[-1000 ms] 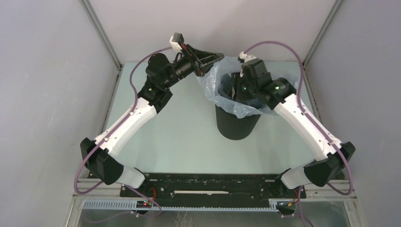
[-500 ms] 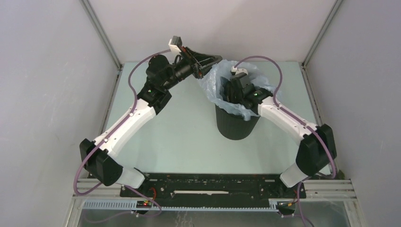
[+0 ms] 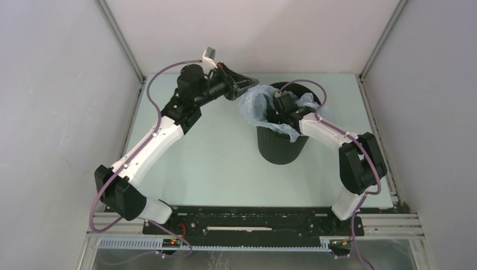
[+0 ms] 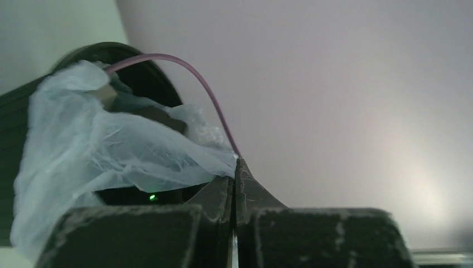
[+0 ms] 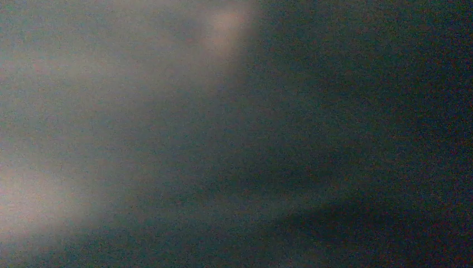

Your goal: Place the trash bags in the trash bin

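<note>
thin translucent pale blue plastic bag [image 3: 254,106]: partly inside round black plastic bin [image 3: 281,149], rest draped over its left rim | bin: upright on table [image 3: 214,157] | left jaws: clenched on bag edge | right jaws: hidden inside bin, cannot tell

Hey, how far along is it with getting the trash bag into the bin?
Done: part of the trash bag sits inside the trash bin, where the right end effector reaches down. In hand: the left end effector pinches the bag's edge outside the rim. Left: the film draped over the rim must go in.
</note>
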You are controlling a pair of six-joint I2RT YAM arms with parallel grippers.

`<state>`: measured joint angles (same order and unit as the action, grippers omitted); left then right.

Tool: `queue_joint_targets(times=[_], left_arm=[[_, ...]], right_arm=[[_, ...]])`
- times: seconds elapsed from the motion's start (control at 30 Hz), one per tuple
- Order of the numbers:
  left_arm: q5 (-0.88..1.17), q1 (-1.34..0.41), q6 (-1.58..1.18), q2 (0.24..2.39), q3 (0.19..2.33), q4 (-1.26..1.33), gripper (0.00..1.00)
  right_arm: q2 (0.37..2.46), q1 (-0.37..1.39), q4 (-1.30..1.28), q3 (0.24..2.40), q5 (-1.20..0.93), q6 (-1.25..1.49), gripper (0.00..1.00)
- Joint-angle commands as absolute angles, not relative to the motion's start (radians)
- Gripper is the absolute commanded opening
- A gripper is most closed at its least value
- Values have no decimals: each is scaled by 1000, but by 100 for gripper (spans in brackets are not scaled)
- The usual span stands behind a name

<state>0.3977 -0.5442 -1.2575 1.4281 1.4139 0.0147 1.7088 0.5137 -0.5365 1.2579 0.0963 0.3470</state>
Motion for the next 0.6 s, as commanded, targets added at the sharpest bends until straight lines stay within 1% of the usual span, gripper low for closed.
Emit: queue_joint_targets(times=[0.0, 0.1, 0.27, 0.47, 0.57], left_arm=[[433, -487, -1125, 1448, 1431, -53, 0], [457, -479, -1122, 1469, 1449, -51, 0], [495, -482, -1139, 1488, 1468, -17, 0], [501, -482, -1120, 1457, 1458, -18, 0], [506, -482, -1105, 1450, 1447, -24, 0]], right_arm=[[1750, 457, -600, 1320, 10, 380, 60], [1706, 474, -689, 1388, 19, 357, 62], [1543, 535, -795, 1477, -19, 342, 75], [1411, 544, -961, 1634, -5, 367, 80], [1354, 512, -978, 1677, -57, 347, 82]])
